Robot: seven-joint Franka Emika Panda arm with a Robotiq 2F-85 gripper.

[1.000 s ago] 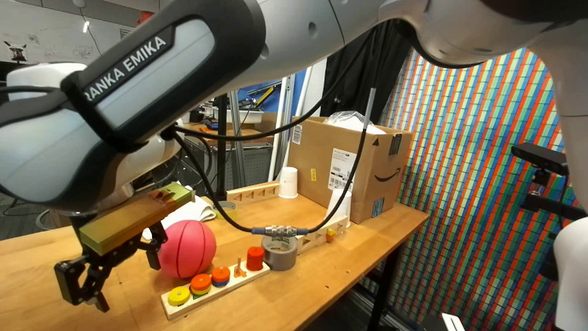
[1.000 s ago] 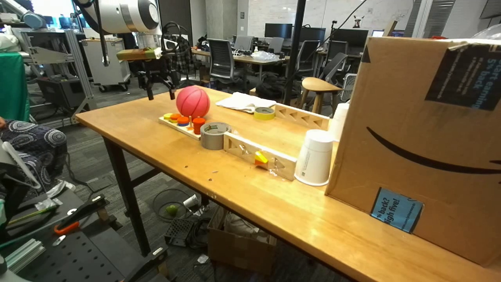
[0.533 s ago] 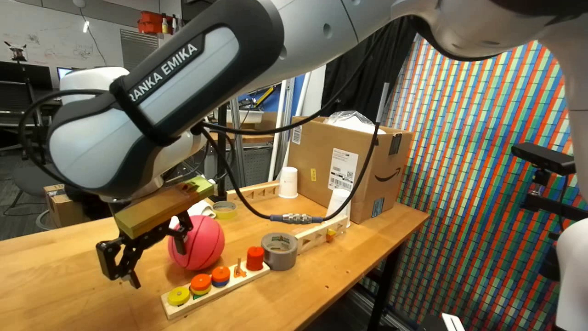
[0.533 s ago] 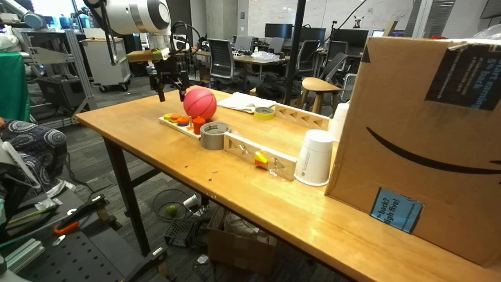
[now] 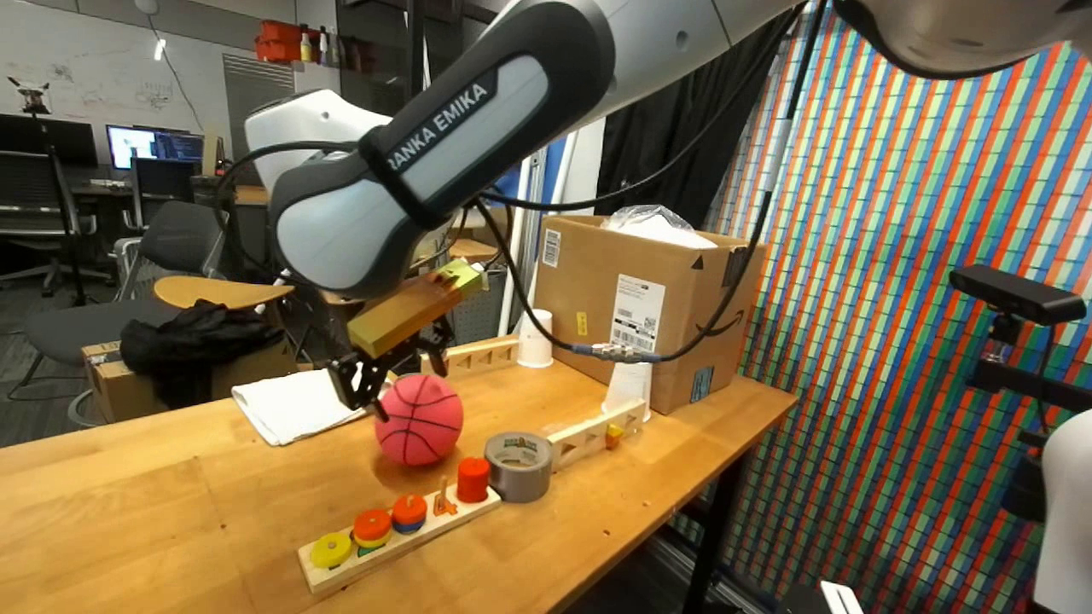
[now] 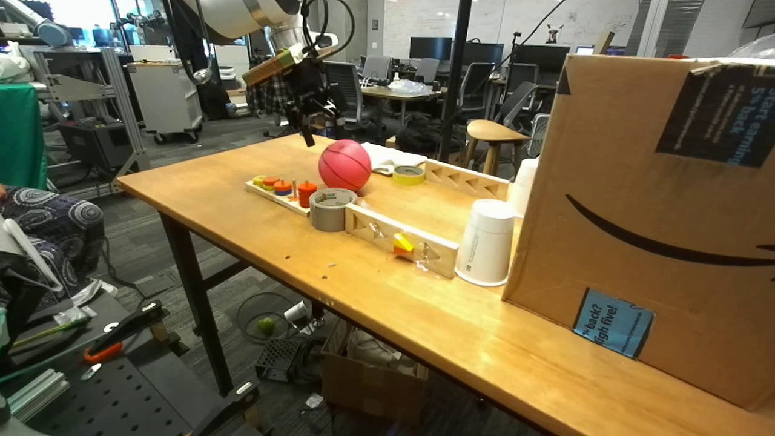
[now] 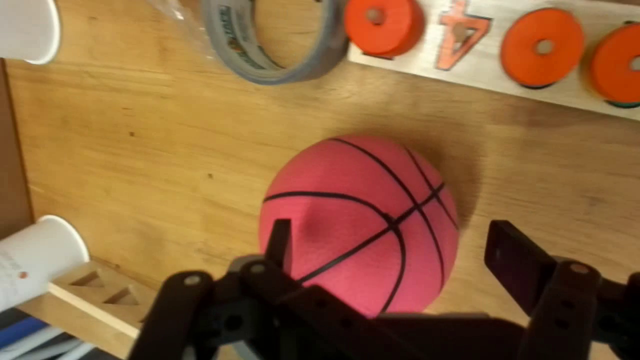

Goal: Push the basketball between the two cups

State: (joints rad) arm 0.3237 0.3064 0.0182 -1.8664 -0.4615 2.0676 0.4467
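Observation:
The pinkish-red basketball (image 5: 420,419) rests on the wooden table, dark seams showing, short of the two cups. Both cups are white and upside down: one cup (image 5: 627,388) stands at the end of the near wooden rail, the other cup (image 5: 535,341) by the far rail. In the wrist view they appear at the left edge, cup (image 7: 25,30) above and cup (image 7: 42,262) below. My gripper (image 7: 390,227) is tilted over the basketball (image 7: 360,200), its fingers wide apart. One finger overlaps the ball in that view, the other lies beyond its right side; contact cannot be told.
Two wooden rails (image 5: 597,433) (image 5: 482,356) lead towards the cups. A grey tape roll (image 5: 522,482) and a stacking toy (image 5: 375,558) sit close to the ball. A yellow tape roll (image 6: 408,177) and white cloth (image 5: 299,408) lie across from them. Behind the cups stands a cardboard box (image 5: 589,281).
The basketball has rolled towards the cups, its seams turned. My gripper has followed it the same way and is now tilted. Cups, rails and toy have stayed put.

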